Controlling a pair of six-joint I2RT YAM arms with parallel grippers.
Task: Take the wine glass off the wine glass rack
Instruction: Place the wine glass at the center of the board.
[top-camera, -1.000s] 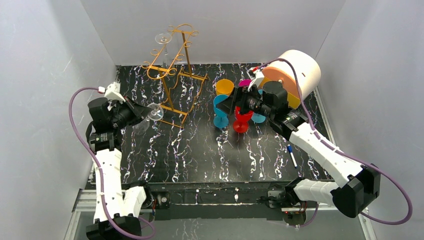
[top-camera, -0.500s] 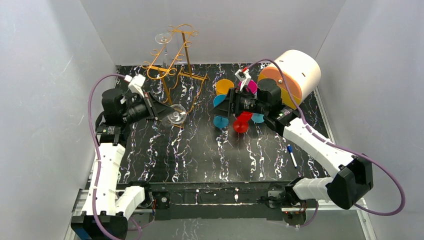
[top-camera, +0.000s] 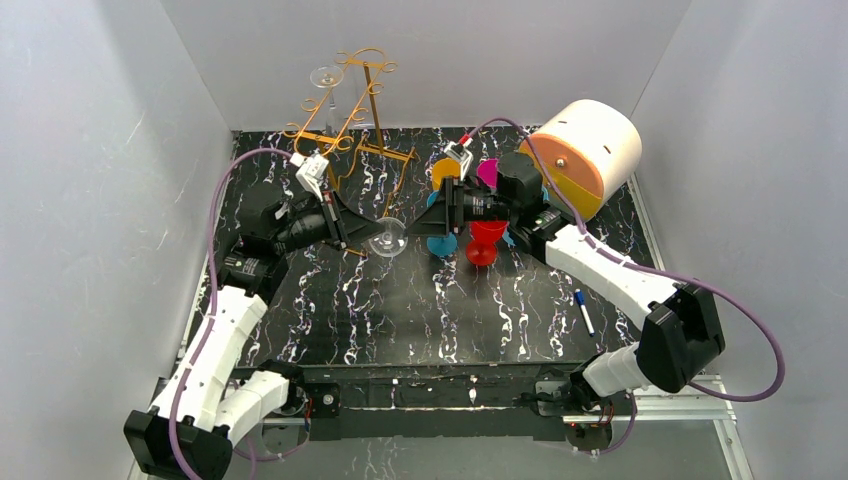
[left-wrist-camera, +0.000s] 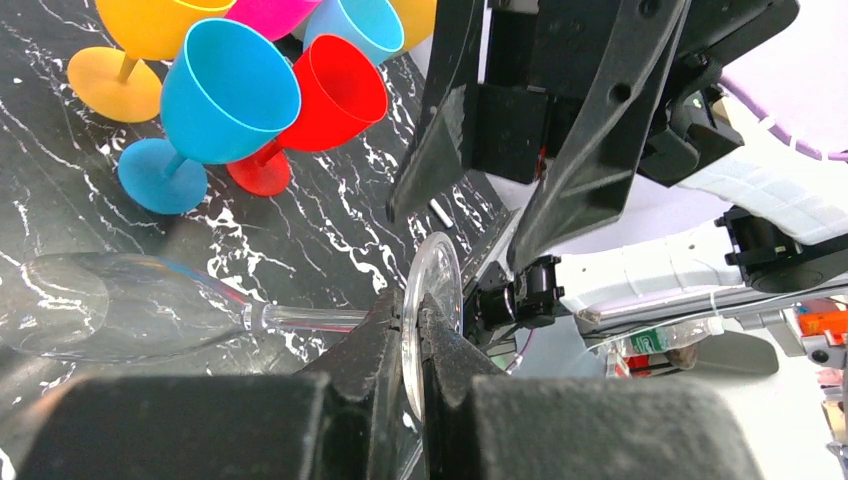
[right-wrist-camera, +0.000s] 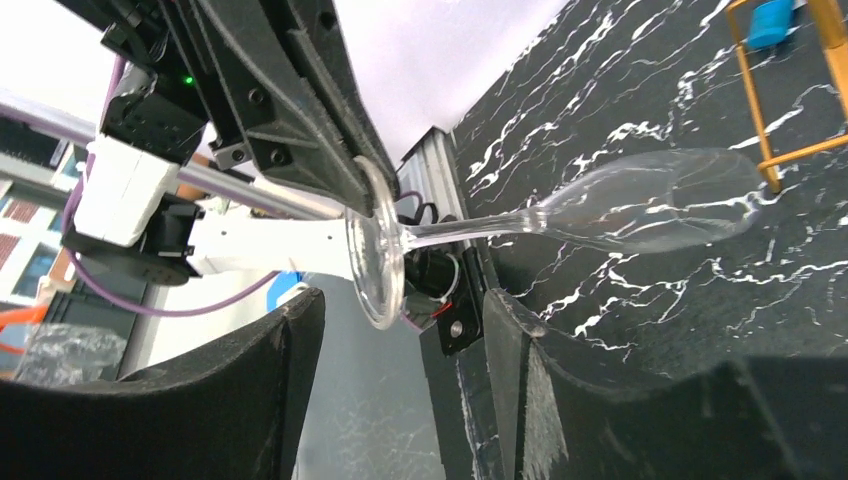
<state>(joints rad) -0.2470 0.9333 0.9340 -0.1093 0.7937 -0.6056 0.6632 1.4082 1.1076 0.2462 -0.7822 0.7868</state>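
My left gripper (top-camera: 366, 233) is shut on the foot of a clear wine glass (top-camera: 387, 241) and holds it upside down above the table, right of the golden wire rack (top-camera: 345, 130). In the left wrist view the fingers (left-wrist-camera: 385, 345) pinch the round foot (left-wrist-camera: 433, 285), and the bowl (left-wrist-camera: 110, 310) points left. My right gripper (top-camera: 432, 214) is open and empty, facing the left one. In the right wrist view the foot (right-wrist-camera: 375, 255) hangs just ahead of the gap between its fingers (right-wrist-camera: 290, 370), and the bowl (right-wrist-camera: 650, 200) lies toward the rack base (right-wrist-camera: 765, 110).
A second clear glass (top-camera: 325, 77) hangs on the rack top. Blue (top-camera: 441, 243), red (top-camera: 483, 240), orange (top-camera: 446, 172) and magenta (top-camera: 488, 172) plastic goblets stand behind the right gripper. A white and orange cylinder (top-camera: 590, 150) lies at the back right, and a pen (top-camera: 584, 310) at the right.
My left arm has carried the clear glass to the right, away from the rack toward the middle. My right gripper has moved left to meet it, still open.
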